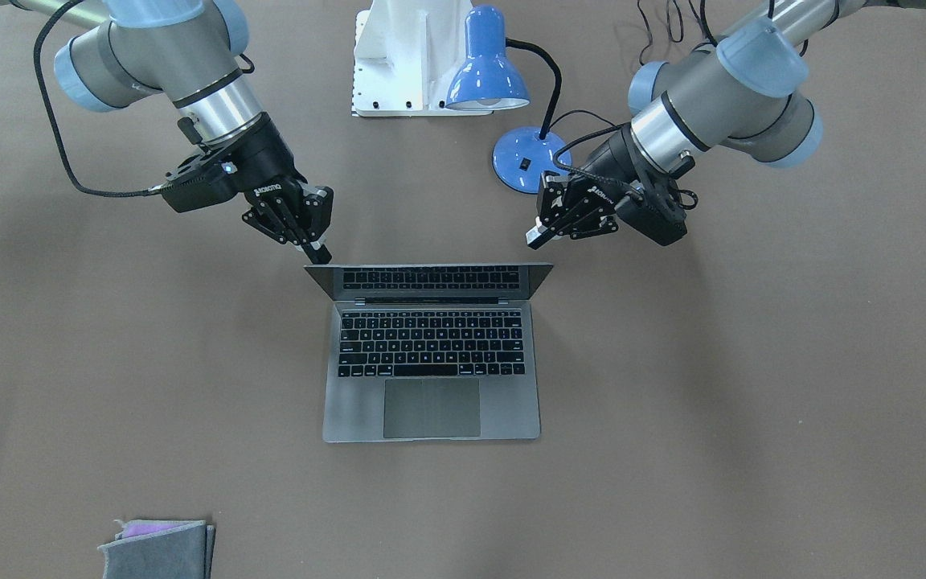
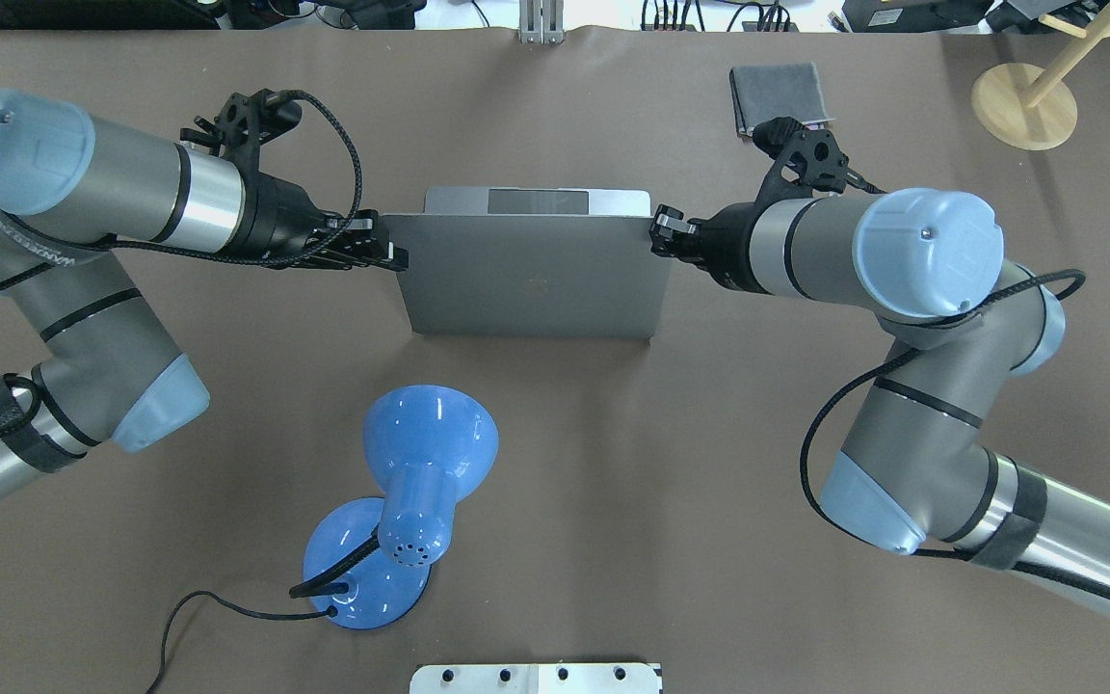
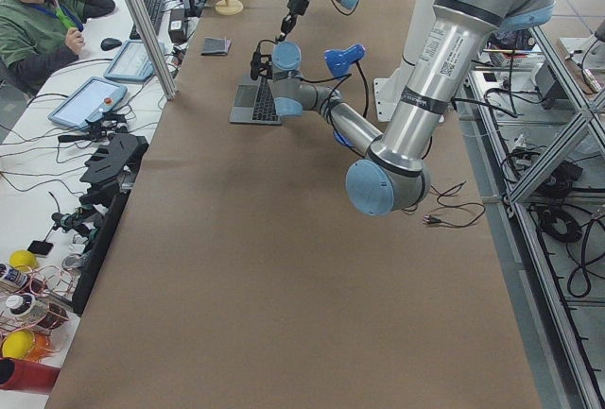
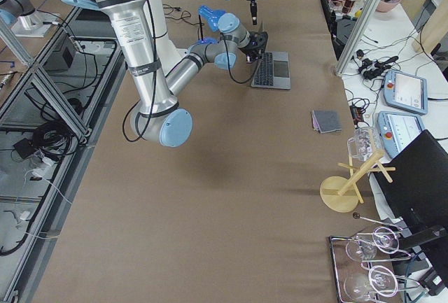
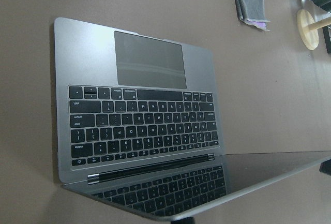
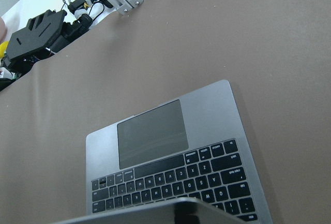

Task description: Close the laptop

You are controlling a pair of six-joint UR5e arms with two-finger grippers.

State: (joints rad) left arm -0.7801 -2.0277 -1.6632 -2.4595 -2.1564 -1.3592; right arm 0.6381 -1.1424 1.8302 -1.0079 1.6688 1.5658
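The grey laptop (image 1: pixel 431 402) lies mid-table with its lid tilted partway forward over the black keys. The overhead view shows the lid's plain back. My left gripper (image 2: pixel 393 254) is shut, with its tip at the lid's upper corner on my left side; it also shows in the front view (image 1: pixel 535 235). My right gripper (image 1: pixel 317 254) is shut, with its tip against the lid's other upper corner, and shows overhead too (image 2: pixel 659 231). The keyboard and trackpad fill the left wrist view (image 5: pixel 145 105) and the right wrist view (image 6: pixel 170 146).
A blue desk lamp (image 2: pixel 425 453) with its cord stands behind the laptop on the robot's side, near the white robot base (image 1: pixel 407 56). A folded grey cloth (image 2: pixel 779 92) lies at the far right. A wooden stand (image 2: pixel 1022 106) is at the far right corner.
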